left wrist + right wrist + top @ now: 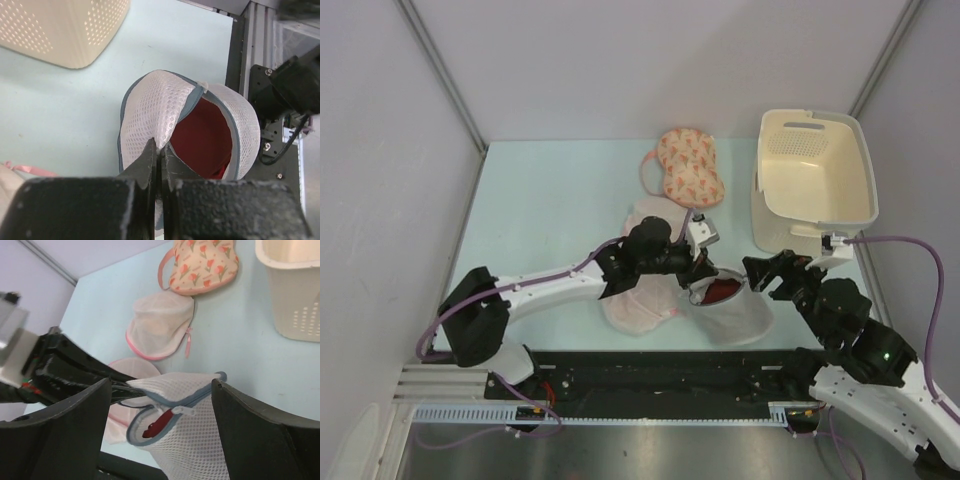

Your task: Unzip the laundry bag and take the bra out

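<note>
Left gripper (159,150): jaws pressed together, pinching a fold of white mesh at the zip rim of the laundry bag (150,110). Bag sits at near edge of table (540,200), right of centre, btwn the two arms. Bag mouth gapes part-open. The bra (200,132) is inside, seen as dark red fabric only, its straps and shape hidden by mesh and rim. In right wrist view just a red sliver shows at the slit. Small whitish tab (201,84) at top of rim is prob. the zip pull, too small to confirm. Right gripper (160,384): jaws spread wide, both fingers to right of bag. Contact w/ mesh cannot be told, as fingers are blurred and cut off at frame edge. In top view the left arm covers bag's left side and much of the pink-trimmed pouch (635,305) beside it. Second pink-trimmed pouch (160,325) lies behind, peach bra (688,165) further back. Cream basket (815,180) is at right rear, cropped in both wrist views.
</note>
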Available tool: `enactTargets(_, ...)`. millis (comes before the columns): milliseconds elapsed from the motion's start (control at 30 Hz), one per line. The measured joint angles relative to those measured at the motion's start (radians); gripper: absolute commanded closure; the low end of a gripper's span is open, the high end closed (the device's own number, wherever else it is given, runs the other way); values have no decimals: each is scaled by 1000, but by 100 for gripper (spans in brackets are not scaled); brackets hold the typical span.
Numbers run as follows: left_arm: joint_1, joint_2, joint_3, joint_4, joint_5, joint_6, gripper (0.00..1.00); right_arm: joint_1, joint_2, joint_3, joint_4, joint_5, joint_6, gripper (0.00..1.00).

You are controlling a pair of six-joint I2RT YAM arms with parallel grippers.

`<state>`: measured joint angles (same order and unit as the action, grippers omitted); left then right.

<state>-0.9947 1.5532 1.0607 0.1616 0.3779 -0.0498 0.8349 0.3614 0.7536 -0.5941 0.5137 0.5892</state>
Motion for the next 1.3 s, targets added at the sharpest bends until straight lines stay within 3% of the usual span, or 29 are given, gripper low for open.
enactTargets(100,0,-73,-109,101,1,51,100,-77,27,2,-3,-84,-11,14)
enactTargets(200,3,-128,-164,153,5,127,100,-234,64,8,1,-241,-21,16)
enactTargets(333,24,-162,-163,168,37,216,100,-588,147,-6,67,-621,-13,25)
enactTargets(433,58,-183,-163,165,50,263,100,-893,202,-78,216,-970,64,26)
enactTargets(500,79,-192,-156,155,59,288,100,-988,231,-117,286,-1114,111,26)
enactTargets(633,101,-195,-134,131,74,325,100,-1001,265,-139,360,-1315,156,29)
enactTargets(767,102,-196,-134,114,85,340,100,-977,222,-139,354,-1408,113,40)
enactTargets(1033,102,-200,-134,106,93,339,100,-897,145,-139,207,-1455,-29,40)
enactTargets(1300,102,-200,-134,106,98,331,100,-723,191,-139,209,-1448,-86,46)
